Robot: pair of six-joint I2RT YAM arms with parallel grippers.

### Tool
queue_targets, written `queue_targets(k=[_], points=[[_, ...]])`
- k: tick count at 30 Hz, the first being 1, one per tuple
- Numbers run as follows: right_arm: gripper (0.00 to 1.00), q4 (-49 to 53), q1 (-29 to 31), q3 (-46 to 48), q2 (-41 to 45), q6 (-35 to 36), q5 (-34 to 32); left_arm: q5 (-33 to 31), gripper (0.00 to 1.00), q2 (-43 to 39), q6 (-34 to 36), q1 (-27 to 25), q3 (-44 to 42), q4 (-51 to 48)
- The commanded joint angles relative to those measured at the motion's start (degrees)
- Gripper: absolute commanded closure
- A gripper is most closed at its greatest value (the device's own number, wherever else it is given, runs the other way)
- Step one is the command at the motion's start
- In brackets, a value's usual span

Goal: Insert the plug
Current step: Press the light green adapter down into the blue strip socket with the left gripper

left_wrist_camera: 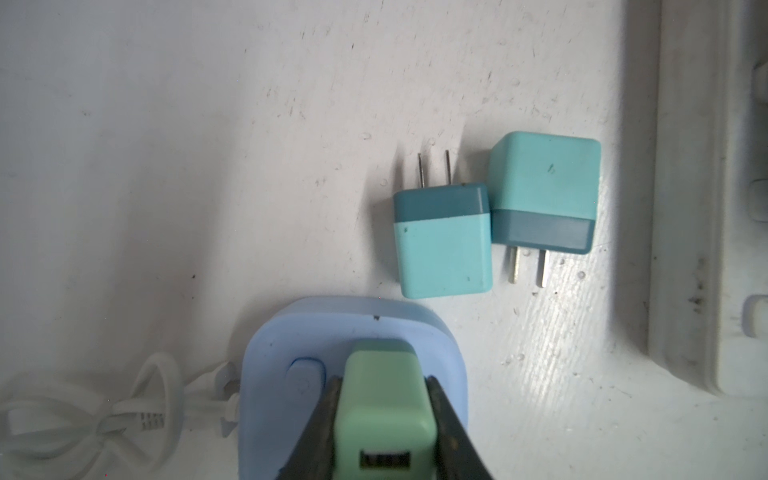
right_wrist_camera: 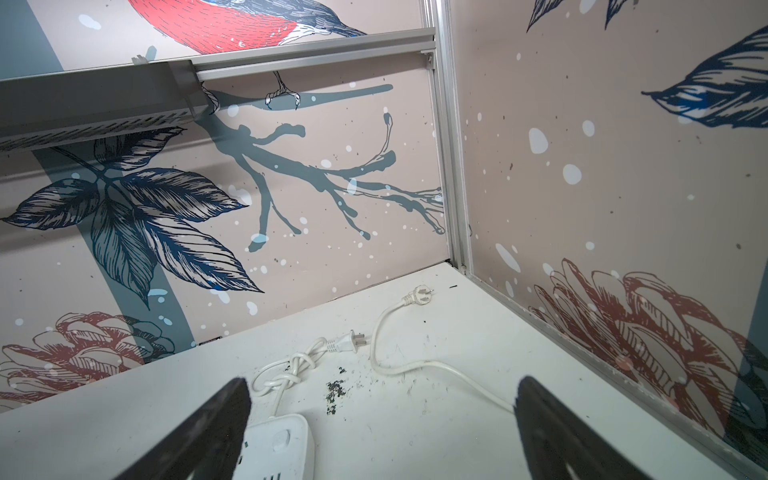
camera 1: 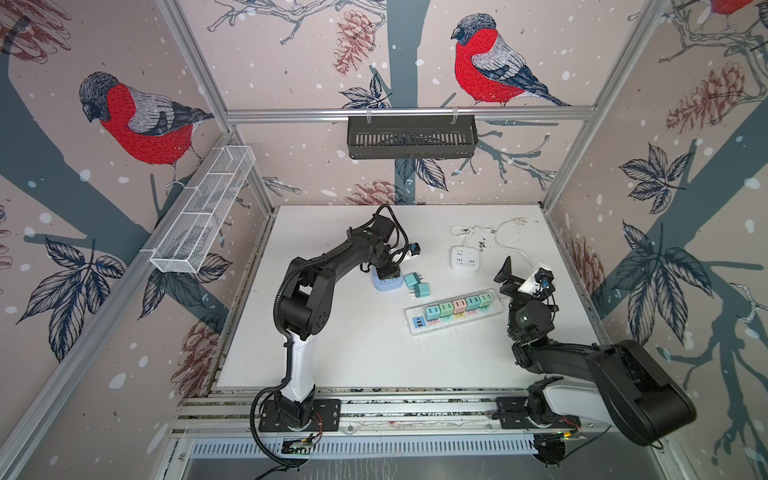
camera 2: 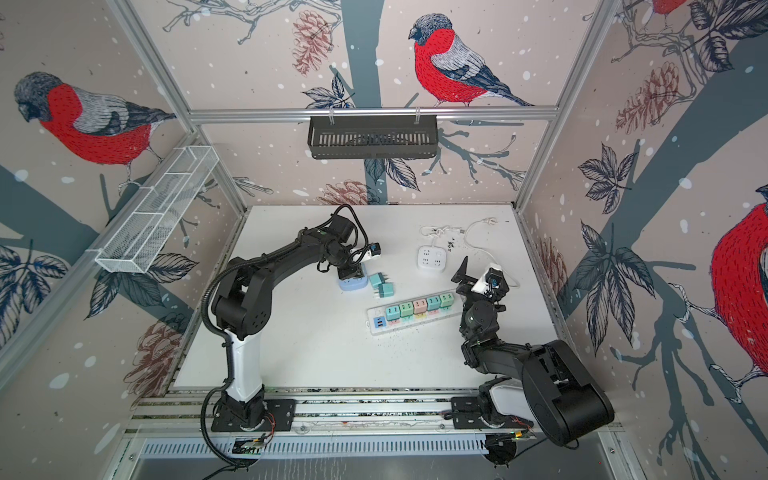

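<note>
Plug (left_wrist_camera: pixel 386 395), smooth mint-green cube, sits clamped over rounded pale-blue socket (left_wrist_camera: pixel 266 357).

You're working in a robotics lab test cell, not a lived-in room. An aluminium frame (camera 1: pixel 407 113) boxes in a white table (camera 1: pixel 353 357), and the walls are panels of bullfinch wallpaper (camera 1: pixel 482 62). The left arm (camera 1: pixel 299 291) and right arm (camera 1: pixel 561 361) are bolted to a rail (camera 1: pixel 415 409) along the near edge. A black basket (camera 1: pixel 411 137) hangs on the far bar, a white mesh basket (camera 1: pixel 203 212) on the left wall.
</note>
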State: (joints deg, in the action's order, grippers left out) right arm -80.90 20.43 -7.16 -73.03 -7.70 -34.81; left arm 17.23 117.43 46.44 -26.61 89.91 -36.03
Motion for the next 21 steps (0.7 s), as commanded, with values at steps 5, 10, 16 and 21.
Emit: queue_targets(k=[5,10,16,21], points=[[0.0,-0.5,-0.1,-0.1,0.2,-0.7,0.2,-1.7,1.0,0.7,-3.9,3.8,0.1,-2.2],[0.0,-0.2,-0.2,-0.2,0.0,-0.8,0.3,-0.7,1.0,-2.3,-4.6,5.0,-3.2,1.0],[0.0,-0.2,-0.2,-0.2,0.1,-1.0,-0.1,-1.0,0.71,-2.5,-5.5,4.9,-3.7,3.1],[0.0,0.6,-0.6,-0.8,-0.2,-1.3,-0.1,0.7,0.02,-5.1,-5.7,4.0,-4.3,5.6]])
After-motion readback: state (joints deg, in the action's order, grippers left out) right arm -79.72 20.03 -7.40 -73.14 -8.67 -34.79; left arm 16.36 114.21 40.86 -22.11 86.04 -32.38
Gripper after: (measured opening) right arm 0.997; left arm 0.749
